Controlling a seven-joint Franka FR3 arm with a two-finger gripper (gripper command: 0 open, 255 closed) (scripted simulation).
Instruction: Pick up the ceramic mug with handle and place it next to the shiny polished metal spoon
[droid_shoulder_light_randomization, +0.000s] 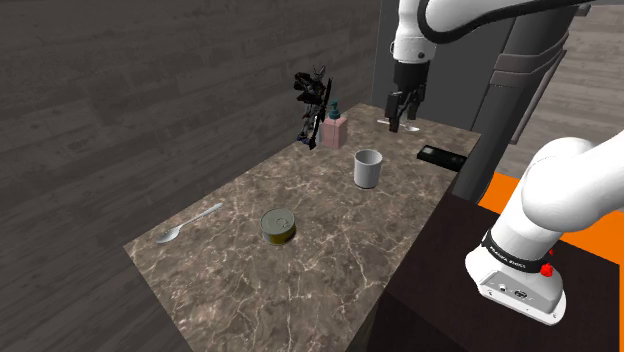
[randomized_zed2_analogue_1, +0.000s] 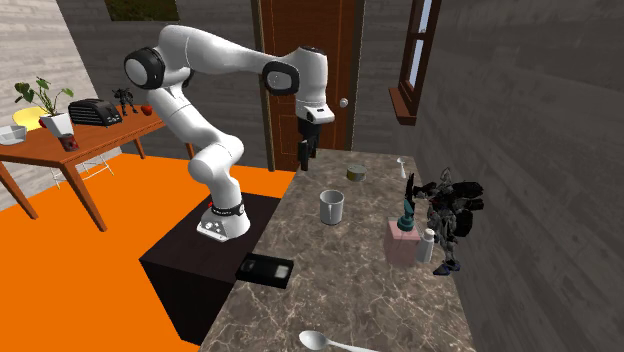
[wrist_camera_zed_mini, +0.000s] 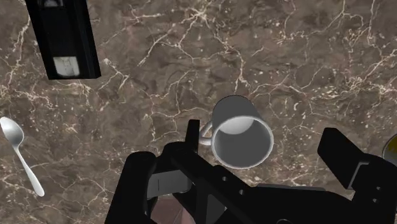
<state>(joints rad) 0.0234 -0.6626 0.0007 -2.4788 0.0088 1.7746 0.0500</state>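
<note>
A light grey mug (droid_shoulder_light_randomization: 367, 168) (randomized_zed2_analogue_1: 332, 206) with a handle stands upright on the marble tabletop (droid_shoulder_light_randomization: 330, 250). My black gripper (droid_shoulder_light_randomization: 403, 120) (randomized_zed2_analogue_1: 305, 157) hangs well above it, open and holding nothing. In the wrist view the mug (wrist_camera_zed_mini: 242, 135) lies far below, between the spread fingers of the gripper (wrist_camera_zed_mini: 267, 149). A shiny metal spoon (wrist_camera_zed_mini: 19, 153) (randomized_zed2_analogue_1: 335, 344) lies near a black cassette (wrist_camera_zed_mini: 63, 38). A second, paler spoon (droid_shoulder_light_randomization: 185, 227) (randomized_zed2_analogue_1: 402, 167) lies at the table's other end.
A short tin can (droid_shoulder_light_randomization: 278, 226) (randomized_zed2_analogue_1: 355, 172) stands between the mug and the paler spoon. A pink bottle (droid_shoulder_light_randomization: 335, 128) (randomized_zed2_analogue_1: 405, 240) and a black robot figure (droid_shoulder_light_randomization: 313, 105) (randomized_zed2_analogue_1: 447, 215) stand by the wall. The cassette (droid_shoulder_light_randomization: 438, 155) (randomized_zed2_analogue_1: 265, 268) lies near my stand (droid_shoulder_light_randomization: 470, 280).
</note>
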